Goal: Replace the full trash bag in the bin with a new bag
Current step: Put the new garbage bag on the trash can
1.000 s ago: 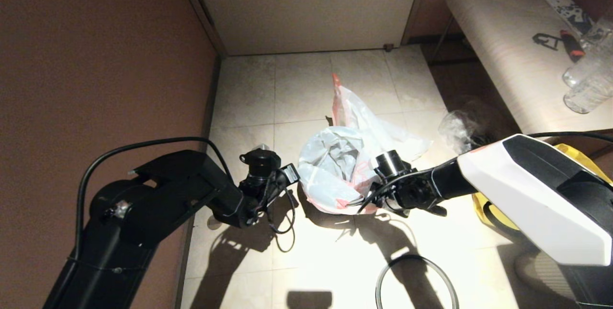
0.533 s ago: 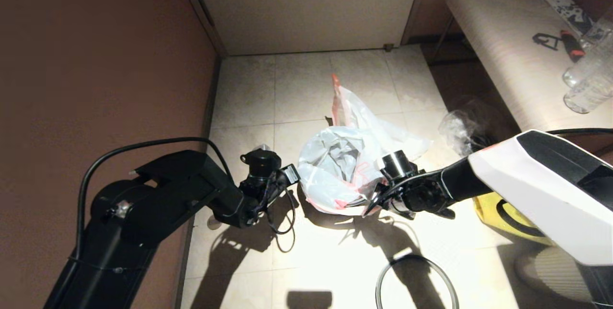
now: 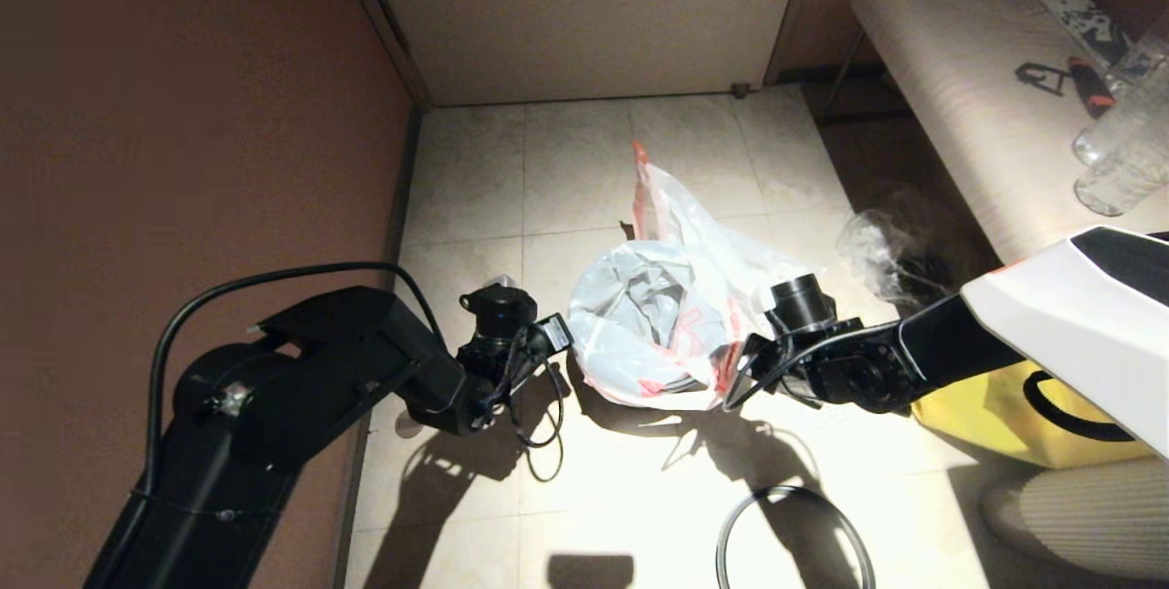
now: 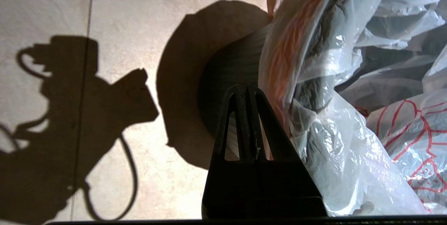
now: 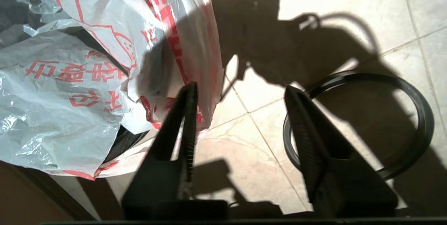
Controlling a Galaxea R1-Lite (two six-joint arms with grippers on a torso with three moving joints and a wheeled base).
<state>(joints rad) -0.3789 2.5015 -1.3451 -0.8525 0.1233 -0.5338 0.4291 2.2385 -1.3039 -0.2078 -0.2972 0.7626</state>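
Since the earlier frame your right gripper has let go of the new bag and drawn back toward the right; its jaws now stand spread with nothing between them. You see the new bag draped over the bin in the middle of the floor, its red-printed skirt hanging just beside the right gripper's inner finger. Behind it, the full trash bag lies on the tiles. Your left gripper waits pressed together at the bin's other side, touching no plastic. The loose hoop lies on the floor beyond the right gripper, so I judge the right arm is nearer to it. Open tiles surround it; the yellow tote is near.
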